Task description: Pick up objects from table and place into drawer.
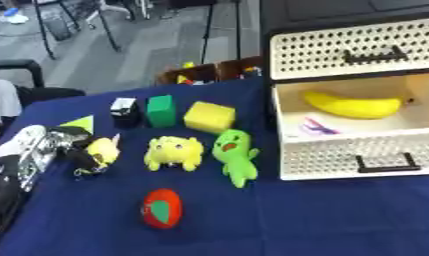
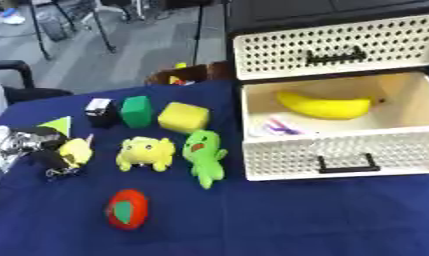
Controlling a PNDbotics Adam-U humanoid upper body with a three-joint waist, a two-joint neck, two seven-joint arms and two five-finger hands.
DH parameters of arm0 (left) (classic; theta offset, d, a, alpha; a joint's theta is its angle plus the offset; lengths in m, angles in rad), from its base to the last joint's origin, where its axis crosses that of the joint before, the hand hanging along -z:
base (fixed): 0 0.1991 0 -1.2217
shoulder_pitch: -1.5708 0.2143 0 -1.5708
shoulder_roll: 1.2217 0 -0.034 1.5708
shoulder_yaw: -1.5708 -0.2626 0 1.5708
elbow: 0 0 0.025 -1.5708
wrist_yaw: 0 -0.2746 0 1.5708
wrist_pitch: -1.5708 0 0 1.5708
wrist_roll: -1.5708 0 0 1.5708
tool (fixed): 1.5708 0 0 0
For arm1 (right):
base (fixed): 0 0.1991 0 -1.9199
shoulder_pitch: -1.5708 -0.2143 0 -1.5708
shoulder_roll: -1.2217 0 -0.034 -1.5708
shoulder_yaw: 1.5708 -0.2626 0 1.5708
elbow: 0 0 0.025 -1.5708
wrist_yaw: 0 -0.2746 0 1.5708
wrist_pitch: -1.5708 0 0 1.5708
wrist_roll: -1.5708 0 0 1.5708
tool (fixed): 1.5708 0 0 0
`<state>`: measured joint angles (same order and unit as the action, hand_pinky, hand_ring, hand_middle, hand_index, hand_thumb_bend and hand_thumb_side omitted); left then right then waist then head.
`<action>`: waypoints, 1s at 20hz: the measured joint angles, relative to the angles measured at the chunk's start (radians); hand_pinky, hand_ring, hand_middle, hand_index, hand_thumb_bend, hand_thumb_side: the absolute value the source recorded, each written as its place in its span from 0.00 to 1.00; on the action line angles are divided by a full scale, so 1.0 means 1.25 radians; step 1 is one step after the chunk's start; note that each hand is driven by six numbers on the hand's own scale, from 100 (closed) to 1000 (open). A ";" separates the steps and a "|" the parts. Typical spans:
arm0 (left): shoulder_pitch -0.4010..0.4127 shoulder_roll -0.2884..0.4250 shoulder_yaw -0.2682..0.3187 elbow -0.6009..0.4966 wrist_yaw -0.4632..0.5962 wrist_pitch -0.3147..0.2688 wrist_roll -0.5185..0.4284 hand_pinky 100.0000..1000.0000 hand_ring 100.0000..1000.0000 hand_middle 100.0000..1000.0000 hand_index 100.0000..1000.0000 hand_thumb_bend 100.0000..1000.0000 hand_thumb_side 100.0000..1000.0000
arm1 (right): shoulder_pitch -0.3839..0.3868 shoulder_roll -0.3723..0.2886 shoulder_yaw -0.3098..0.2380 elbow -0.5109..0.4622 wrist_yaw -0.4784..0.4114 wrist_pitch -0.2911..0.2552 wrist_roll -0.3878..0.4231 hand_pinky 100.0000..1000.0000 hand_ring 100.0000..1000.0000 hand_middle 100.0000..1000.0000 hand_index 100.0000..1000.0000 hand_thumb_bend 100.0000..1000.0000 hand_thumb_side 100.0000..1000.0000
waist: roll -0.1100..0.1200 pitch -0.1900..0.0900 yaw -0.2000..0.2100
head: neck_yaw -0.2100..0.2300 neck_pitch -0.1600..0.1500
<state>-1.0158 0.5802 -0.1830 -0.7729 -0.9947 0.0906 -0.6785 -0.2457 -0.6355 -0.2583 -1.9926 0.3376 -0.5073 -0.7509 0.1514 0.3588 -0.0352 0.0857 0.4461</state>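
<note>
Toys (image 1: 174,153) left of open drawer (image 1: 357,155)

A cream perforated drawer (image 1: 353,159) stands pulled open at the right of the frame, black handle on its front. Inside lie a yellow banana (image 1: 353,106) toward the back and a small purple thing (image 1: 318,127) at the left. Left of the drawer, mid-frame, a green plush figure (image 1: 235,156) lies beside a yellow plush creature (image 1: 174,152), with a small yellow plush (image 1: 99,154) further left. Behind them sit a yellow block (image 1: 209,117), an upright green block (image 1: 161,110) and a black-and-white cube (image 1: 125,111). A red ball with a green patch (image 1: 162,208) lies lower centre.
</note>
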 measured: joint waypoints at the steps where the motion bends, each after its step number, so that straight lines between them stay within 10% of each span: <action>1: 0.000 0.000 -0.001 -0.002 -0.001 -0.003 -0.002 0.33 0.52 0.58 0.80 0.33 0.45 | 0.000 0.000 0.000 0.000 0.000 0.001 -0.001 0.34 0.53 0.50 0.65 0.00 0.72 | 0.000 0.000 0.000 | 0.000 0.000; 20: 0.007 0.033 -0.014 -0.110 0.040 -0.019 -0.083 0.33 0.53 0.58 0.81 0.31 0.47 | 0.014 0.000 0.005 0.000 -0.005 0.011 -0.011 0.35 0.53 0.50 0.65 0.00 0.72 | -0.001 -0.028 0.019 | -0.004 0.015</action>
<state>-1.0066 0.6216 -0.2002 -0.9105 -0.9448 0.0674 -0.7820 -0.2278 -0.6352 -0.2522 -1.9924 0.3311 -0.4934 -0.7648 0.1498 0.3237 -0.0116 0.0809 0.4649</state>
